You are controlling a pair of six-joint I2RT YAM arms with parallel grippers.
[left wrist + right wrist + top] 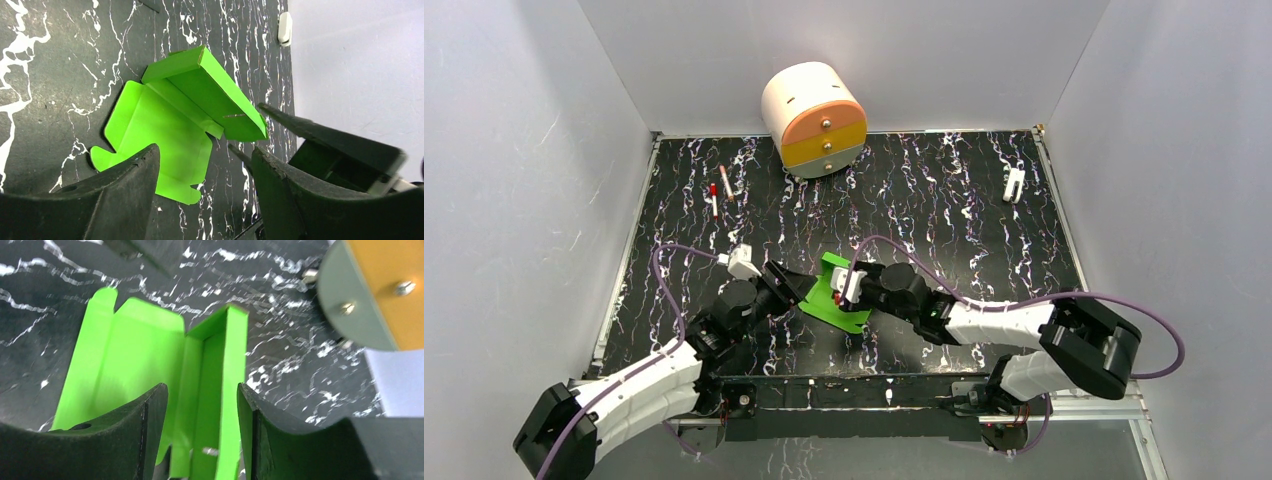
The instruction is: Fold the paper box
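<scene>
Black fingers of the left claw (205, 150) fill the bottom of its wrist view, spread wide and grasping nothing, one finger hanging over the near edge of the paper box (165, 125). That bright green sheet lies on the desk (944, 210), near its front middle, between the two claws. Most of it is flat, with one side folded up into a raised wall. The right claw (201, 387) also stands released, its fingers either side of that wall; I cannot tell whether they touch it. A round drawer unit (814, 120) stands at the far edge, well apart, and two pens (719, 192) lie far left.
</scene>
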